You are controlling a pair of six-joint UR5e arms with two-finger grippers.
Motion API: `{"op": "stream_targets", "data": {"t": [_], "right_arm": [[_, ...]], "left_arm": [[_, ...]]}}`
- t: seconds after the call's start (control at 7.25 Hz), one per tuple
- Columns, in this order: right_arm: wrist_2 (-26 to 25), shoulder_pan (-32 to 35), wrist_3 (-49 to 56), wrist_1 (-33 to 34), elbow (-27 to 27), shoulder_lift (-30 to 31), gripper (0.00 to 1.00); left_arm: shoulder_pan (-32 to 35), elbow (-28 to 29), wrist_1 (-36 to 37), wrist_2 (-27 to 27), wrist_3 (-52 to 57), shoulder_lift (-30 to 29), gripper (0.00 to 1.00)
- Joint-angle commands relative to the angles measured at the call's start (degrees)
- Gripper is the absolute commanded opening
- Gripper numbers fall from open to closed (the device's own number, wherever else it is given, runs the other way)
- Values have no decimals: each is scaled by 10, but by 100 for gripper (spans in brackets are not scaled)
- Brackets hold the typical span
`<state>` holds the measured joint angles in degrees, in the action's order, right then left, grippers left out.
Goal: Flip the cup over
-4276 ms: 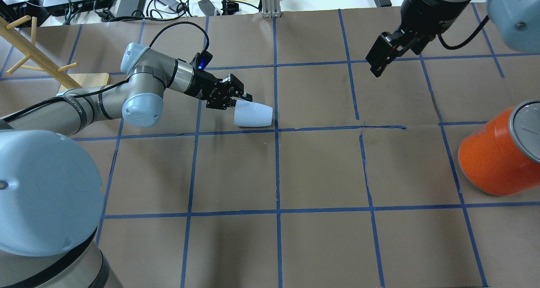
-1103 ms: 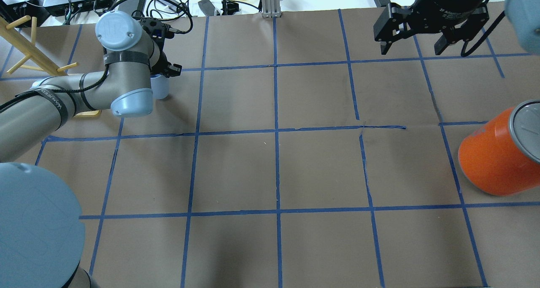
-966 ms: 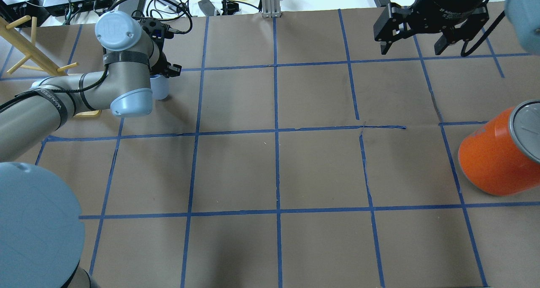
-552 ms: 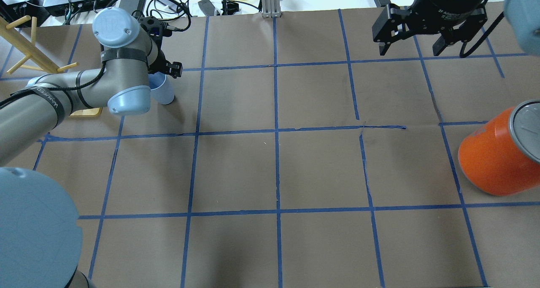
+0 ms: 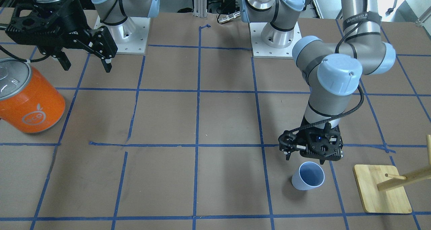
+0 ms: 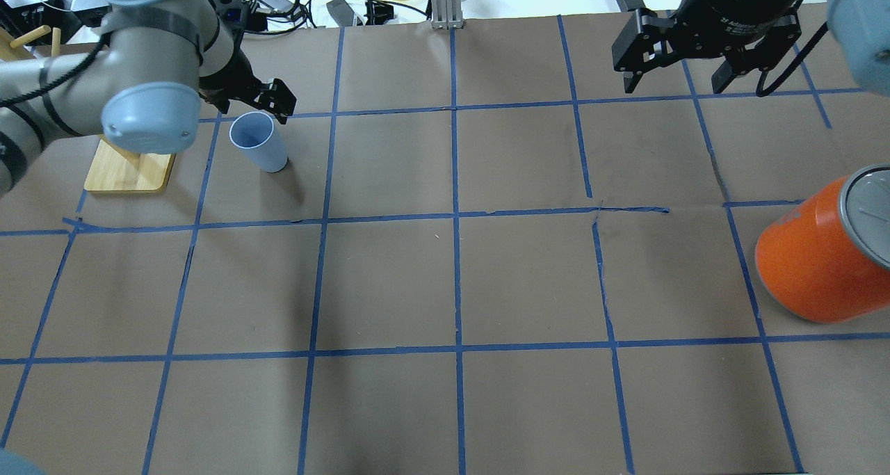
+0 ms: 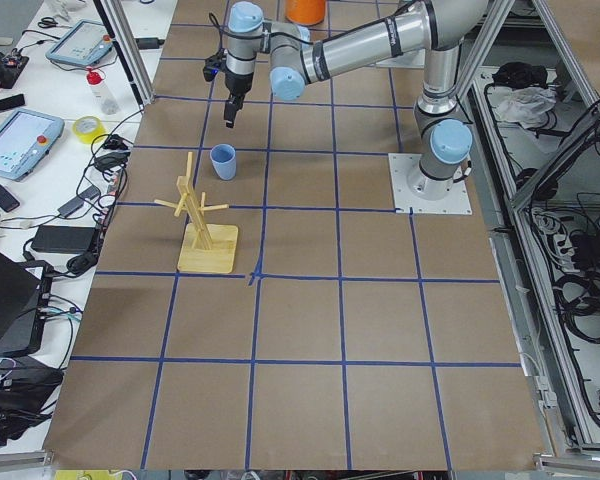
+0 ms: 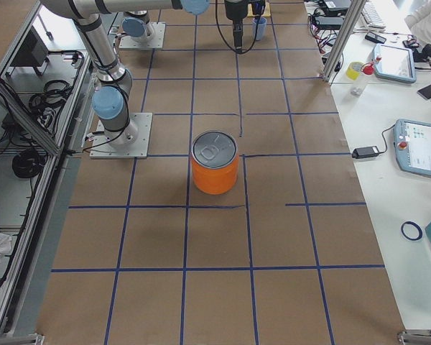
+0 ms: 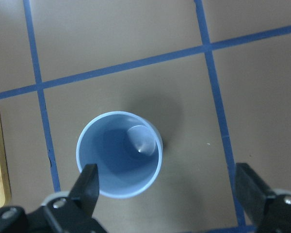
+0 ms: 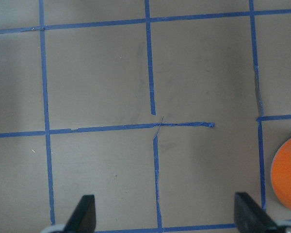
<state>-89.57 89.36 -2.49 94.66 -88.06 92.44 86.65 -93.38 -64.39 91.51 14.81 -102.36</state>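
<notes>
The pale lavender-blue cup [image 6: 257, 141] stands upright on the brown paper, mouth up, with its darker blue inside showing in the front view [image 5: 308, 176] and the left wrist view [image 9: 120, 154]. My left gripper [image 6: 245, 103] is open and empty, raised just above and behind the cup, its fingers [image 9: 89, 182] spread wider than the rim. It also shows in the front view [image 5: 306, 155]. My right gripper [image 6: 676, 78] is open and empty, hanging high over the far right of the table [image 5: 86, 64].
A large orange can [image 6: 813, 259] with a silver top stands at the right edge. A wooden peg rack on a square base [image 6: 128, 172] stands just left of the cup [image 5: 382, 189]. Cables and boxes lie beyond the table's far edge.
My left gripper carried the cup to the left, set it upright beside the wooden rack, let go and rose clear of it. The right gripper turned and stayed high.
</notes>
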Motion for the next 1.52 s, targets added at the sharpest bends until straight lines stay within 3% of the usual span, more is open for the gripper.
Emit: {"op": "stream_targets", "data": {"t": [0.0,0.28,0.55,1.38], "right_arm": [[-1,0,0,0,1,0,100],[7,2,-1,0,-2,1,100],[-3,2,1,0,-3,0,100],[0,2,-1,0,-3,1,100]], "left_arm": [[3,49,-179,-34,-8,83,100],[31,51,-227,-26,-41,123,100],[45,41,-226,-26,-50,142,100],[46,36,-226,-26,-50,146,100]]}}
